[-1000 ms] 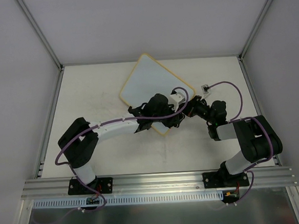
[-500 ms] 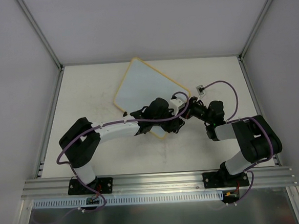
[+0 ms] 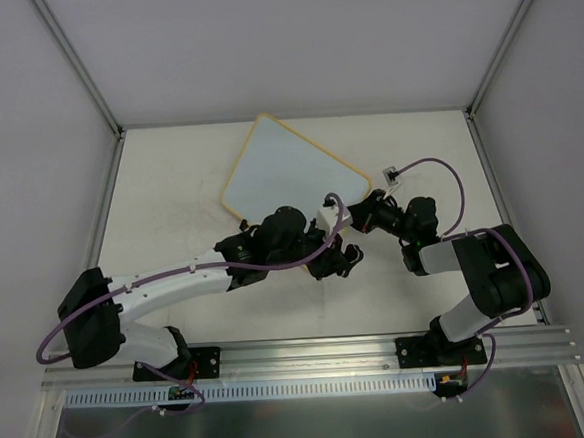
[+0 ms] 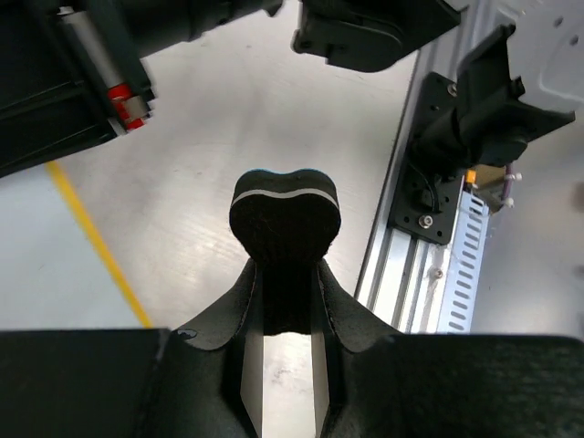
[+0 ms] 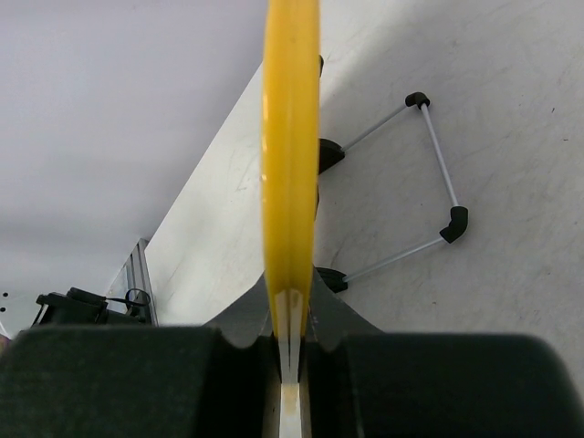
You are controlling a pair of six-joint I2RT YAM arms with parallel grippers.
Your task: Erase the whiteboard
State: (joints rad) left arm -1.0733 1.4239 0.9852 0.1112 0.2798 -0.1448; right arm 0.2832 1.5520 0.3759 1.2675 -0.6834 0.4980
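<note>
The whiteboard [image 3: 291,169], pale with a thin yellow rim, is tilted at the table's back middle. My right gripper [image 3: 365,214] is shut on its right corner. In the right wrist view the rim [image 5: 290,137] runs edge-on out of the right gripper [image 5: 290,351]. The board's wire stand [image 5: 436,173], with black clips, juts out from its back. My left gripper [image 3: 341,260] hangs just off the board's near corner, shut on a black eraser block [image 4: 284,224] with a white stripe. A slice of the board's face and yellow rim [image 4: 87,233] shows to the left of the eraser.
An aluminium rail [image 3: 312,356] runs along the near edge, also seen beside the left gripper [image 4: 429,246]. Grey walls and metal posts [image 3: 76,64] enclose the table. A small white connector [image 3: 394,175] on the purple cable lies right of the board.
The board turned and shifted left early on, then stayed. My left arm drew back toward the near side, carrying the eraser off the board's near corner. The right gripper kept its grip.
</note>
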